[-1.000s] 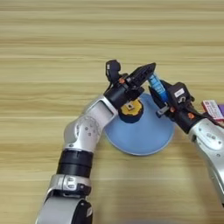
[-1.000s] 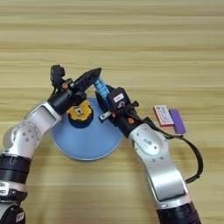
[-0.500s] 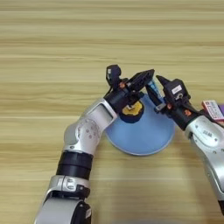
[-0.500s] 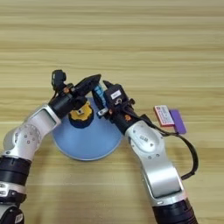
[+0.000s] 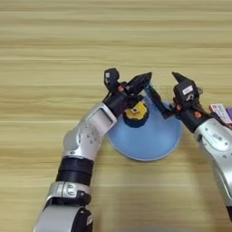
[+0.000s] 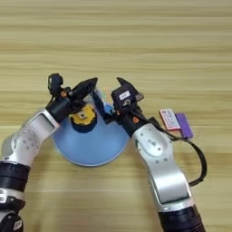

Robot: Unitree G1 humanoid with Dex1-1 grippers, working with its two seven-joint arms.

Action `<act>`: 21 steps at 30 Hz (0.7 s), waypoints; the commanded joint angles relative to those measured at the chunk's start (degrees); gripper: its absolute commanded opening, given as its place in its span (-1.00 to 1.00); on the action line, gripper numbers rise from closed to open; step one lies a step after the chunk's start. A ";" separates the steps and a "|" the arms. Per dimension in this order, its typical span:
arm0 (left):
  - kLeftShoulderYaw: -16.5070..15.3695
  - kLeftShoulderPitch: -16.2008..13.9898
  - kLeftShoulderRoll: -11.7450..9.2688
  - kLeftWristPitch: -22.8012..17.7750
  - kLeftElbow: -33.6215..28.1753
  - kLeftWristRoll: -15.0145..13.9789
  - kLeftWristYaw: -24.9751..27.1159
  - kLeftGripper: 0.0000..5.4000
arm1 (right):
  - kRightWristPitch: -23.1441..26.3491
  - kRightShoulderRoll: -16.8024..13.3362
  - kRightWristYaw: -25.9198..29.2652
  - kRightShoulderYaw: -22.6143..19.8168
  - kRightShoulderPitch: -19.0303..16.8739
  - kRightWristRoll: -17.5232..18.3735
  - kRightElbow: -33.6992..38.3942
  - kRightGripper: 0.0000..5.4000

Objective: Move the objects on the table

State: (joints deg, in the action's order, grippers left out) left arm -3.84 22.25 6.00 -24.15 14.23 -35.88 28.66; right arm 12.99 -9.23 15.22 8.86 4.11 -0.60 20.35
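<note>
A wide light-blue plate (image 5: 149, 140) lies on the wooden table (image 5: 54, 41). The yellow-and-black tape measure (image 5: 136, 113) sits on the plate's upper left part. My left gripper (image 5: 128, 78) hovers just above it, closed. My right gripper (image 6: 109, 88) is over the plate's upper right rim with its fingers spread. The small blue tube (image 6: 108, 108) shows only as a sliver lying along the gripper's lower finger; a gap separates it from the upper finger.
A small pink-and-white pack (image 6: 169, 119) and a purple strip (image 6: 184, 125) lie side by side on the table right of the plate, just beyond my right forearm. The two grippers are close together over the plate.
My right gripper has stayed over the plate's rim and its fingers have spread apart around the blue tube. The left gripper has stayed closed above the tape measure.
</note>
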 commanded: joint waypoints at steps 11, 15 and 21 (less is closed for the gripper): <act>-2.85 2.65 -1.87 2.74 0.73 2.71 -2.48 -0.52 | 0.36 -2.72 0.72 -6.12 -0.67 2.81 -2.72 1.00; -3.15 0.97 -3.59 -0.68 -4.41 1.39 -3.39 -0.52 | 0.13 -2.61 -0.04 -7.53 0.02 3.28 -3.49 1.00; -4.51 -4.67 -8.36 -5.67 -13.89 1.45 -5.49 -0.52 | 0.22 -2.40 -0.74 -8.44 0.63 3.54 -3.61 1.00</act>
State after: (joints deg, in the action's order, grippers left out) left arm -7.70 19.88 -0.02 -27.84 3.87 -34.20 24.18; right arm 12.49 -11.70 15.13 0.75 3.93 2.42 17.01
